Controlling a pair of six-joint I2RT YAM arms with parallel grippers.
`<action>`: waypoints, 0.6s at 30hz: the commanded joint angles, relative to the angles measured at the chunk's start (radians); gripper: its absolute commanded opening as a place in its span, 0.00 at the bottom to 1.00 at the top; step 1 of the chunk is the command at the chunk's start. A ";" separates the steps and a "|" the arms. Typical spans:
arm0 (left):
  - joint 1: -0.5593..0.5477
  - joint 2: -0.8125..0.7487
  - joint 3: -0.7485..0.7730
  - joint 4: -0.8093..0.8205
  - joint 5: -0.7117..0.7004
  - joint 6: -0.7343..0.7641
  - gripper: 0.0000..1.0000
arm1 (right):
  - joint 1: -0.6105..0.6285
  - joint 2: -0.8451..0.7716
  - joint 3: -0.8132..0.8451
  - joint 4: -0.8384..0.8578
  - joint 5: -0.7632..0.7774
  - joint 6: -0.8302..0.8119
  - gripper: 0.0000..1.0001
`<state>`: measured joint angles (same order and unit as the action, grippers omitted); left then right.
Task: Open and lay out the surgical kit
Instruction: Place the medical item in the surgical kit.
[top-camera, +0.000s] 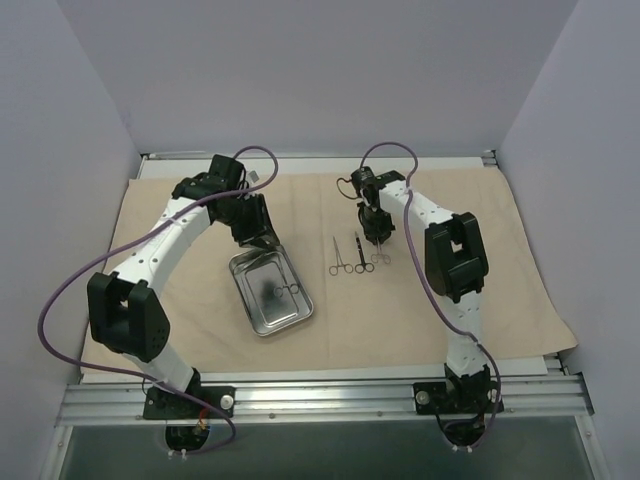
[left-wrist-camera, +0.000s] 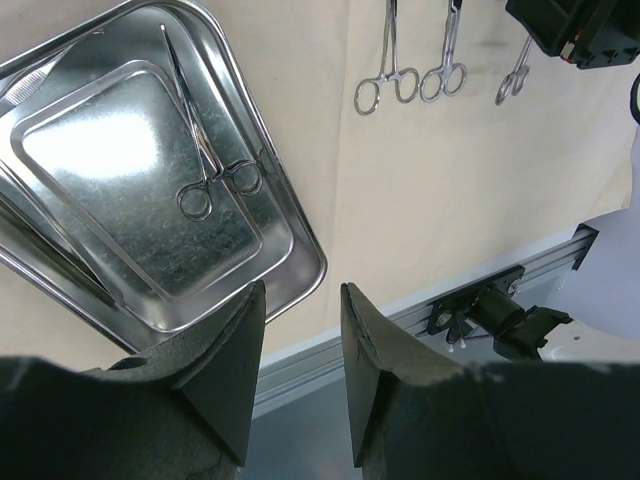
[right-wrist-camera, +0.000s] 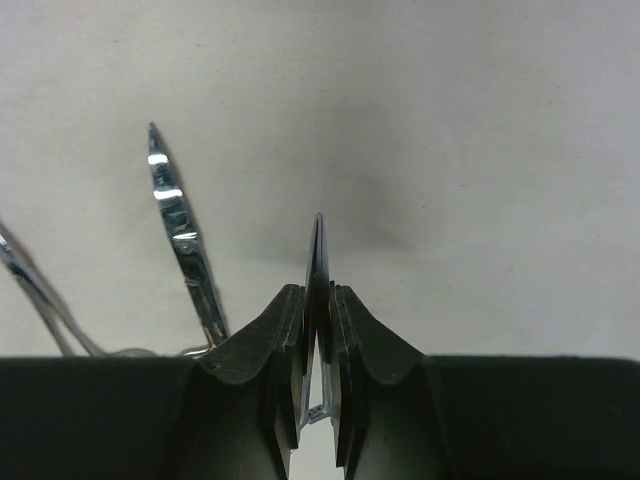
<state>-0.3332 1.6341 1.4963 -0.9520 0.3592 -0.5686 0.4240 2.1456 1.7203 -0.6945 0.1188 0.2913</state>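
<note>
The beige cloth wrap (top-camera: 400, 320) lies spread flat over the table. On it, left of centre, sits the steel tray (top-camera: 258, 305) with one forceps (left-wrist-camera: 205, 150) inside. My left gripper (left-wrist-camera: 300, 300) hangs open and empty above the tray's far end (top-camera: 255, 235). A forceps (top-camera: 340, 257) (top-camera: 360, 255) and a pair of scissors lie side by side on the cloth to the tray's right. Just right of them, my right gripper (top-camera: 376, 240) is shut on another forceps (right-wrist-camera: 318, 250), whose tip points toward the table's far edge. The neighbouring scissors show to its left.
An aluminium rail (top-camera: 330, 395) runs along the near edge, with both arm bases bolted to it. White walls close in the left, back and right sides. The right arm's black wrist (left-wrist-camera: 580, 30) hangs over the row of instruments.
</note>
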 joint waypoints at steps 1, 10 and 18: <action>-0.004 0.006 0.004 -0.021 0.003 0.027 0.44 | -0.007 0.011 0.041 -0.042 0.110 -0.029 0.00; -0.004 0.026 0.007 -0.022 0.009 0.030 0.44 | -0.008 0.037 0.027 -0.031 0.127 -0.035 0.00; -0.006 0.041 -0.002 -0.025 0.012 0.027 0.44 | -0.008 0.056 -0.014 0.001 0.111 -0.034 0.04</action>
<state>-0.3347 1.6688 1.4963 -0.9619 0.3595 -0.5598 0.4194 2.1906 1.7176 -0.6769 0.2039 0.2600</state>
